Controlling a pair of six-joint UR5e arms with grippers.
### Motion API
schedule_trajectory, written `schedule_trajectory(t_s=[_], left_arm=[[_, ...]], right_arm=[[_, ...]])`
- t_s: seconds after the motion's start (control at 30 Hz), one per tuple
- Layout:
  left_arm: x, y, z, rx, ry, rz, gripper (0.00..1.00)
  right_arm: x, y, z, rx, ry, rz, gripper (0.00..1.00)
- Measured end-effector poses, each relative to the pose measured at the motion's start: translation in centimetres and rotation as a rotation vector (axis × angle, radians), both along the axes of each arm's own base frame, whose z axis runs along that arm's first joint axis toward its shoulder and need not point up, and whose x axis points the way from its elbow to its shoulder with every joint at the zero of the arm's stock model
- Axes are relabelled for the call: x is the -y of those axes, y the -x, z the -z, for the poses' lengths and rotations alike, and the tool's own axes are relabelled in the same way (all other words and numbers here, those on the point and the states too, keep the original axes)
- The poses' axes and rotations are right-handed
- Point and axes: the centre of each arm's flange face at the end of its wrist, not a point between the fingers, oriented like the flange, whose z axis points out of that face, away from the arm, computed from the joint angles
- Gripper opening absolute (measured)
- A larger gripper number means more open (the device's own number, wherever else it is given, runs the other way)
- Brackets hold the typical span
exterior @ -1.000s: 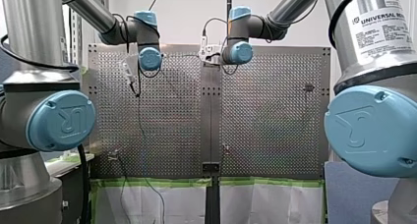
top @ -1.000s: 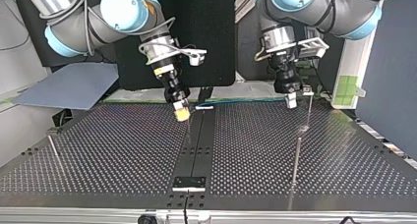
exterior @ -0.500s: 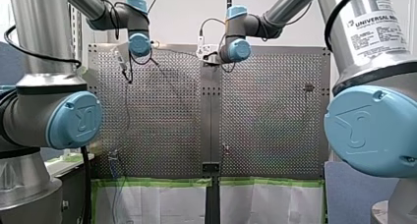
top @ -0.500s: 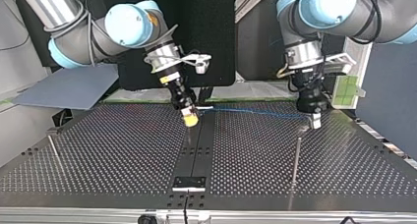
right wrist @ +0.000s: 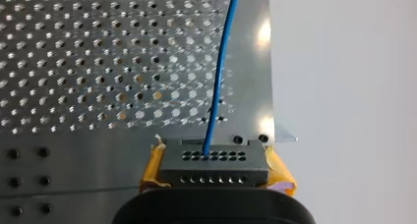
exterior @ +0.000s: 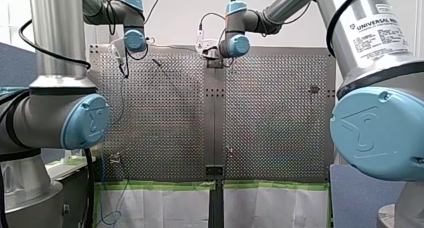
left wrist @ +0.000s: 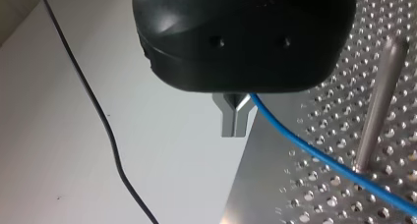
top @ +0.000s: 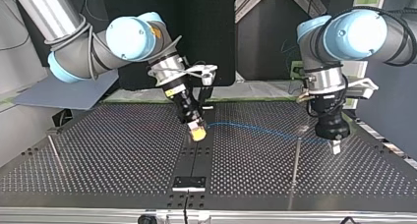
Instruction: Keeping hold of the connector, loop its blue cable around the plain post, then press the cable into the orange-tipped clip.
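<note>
My right gripper (top: 198, 134), with yellow pads (right wrist: 153, 166), is shut on the grey connector (right wrist: 214, 162) over the table's dark centre strip. The blue cable (top: 265, 131) leaves the connector (top: 199, 127) and runs over the table toward the top view's right. There it passes through my left gripper (top: 336, 146). In the left wrist view the metal fingers (left wrist: 235, 120) are shut, with the blue cable (left wrist: 314, 153) coming out between them. The cable passes the upper end of the plain post (left wrist: 379, 98), which stands beside that gripper. In the top view the plain post (top: 297, 153) rises just left of my left gripper.
A second thin post (top: 54, 152) stands at the top view's left. A small clip (exterior: 229, 150) sits near the centre strip in the front view. A black plate (top: 189, 182) lies on the strip near the front edge. Slack blue cable (exterior: 102, 188) hangs off the table's edge.
My left gripper has moved toward the top view's right and nearer the camera, drawing the blue cable past the post. My right gripper has slid a little nearer along the centre strip.
</note>
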Motion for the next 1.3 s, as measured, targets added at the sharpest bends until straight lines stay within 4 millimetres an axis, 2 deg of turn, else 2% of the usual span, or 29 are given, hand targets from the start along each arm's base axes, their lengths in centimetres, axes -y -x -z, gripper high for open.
schedule_trajectory(t_s=[0.37,0.53,0.8,1.0,1.3], left_arm=[[-0.9,-4.7,1.7,-0.025,0.003,0.019,0.00],[-1.1,-5.7,2.4,-0.028,0.002,0.031,0.00],[-1.7,-6.7,3.5,-0.034,0.011,0.037,0.00],[-2.0,-7.9,5.1,-0.054,0.010,0.048,0.00],[-2.4,-9.6,7.3,-0.064,0.008,0.080,0.00]], right_arm=[[1.6,-2.2,-0.6,0.015,0.019,-0.013,0.00],[2.1,-2.5,-0.7,0.024,0.028,-0.011,0.00],[2.9,-3.0,0.3,0.014,0.020,-0.010,0.00],[3.4,-3.3,1.4,0.004,0.010,-0.008,0.00],[4.7,-4.2,5.4,-0.020,-0.015,-0.004,0.00]])
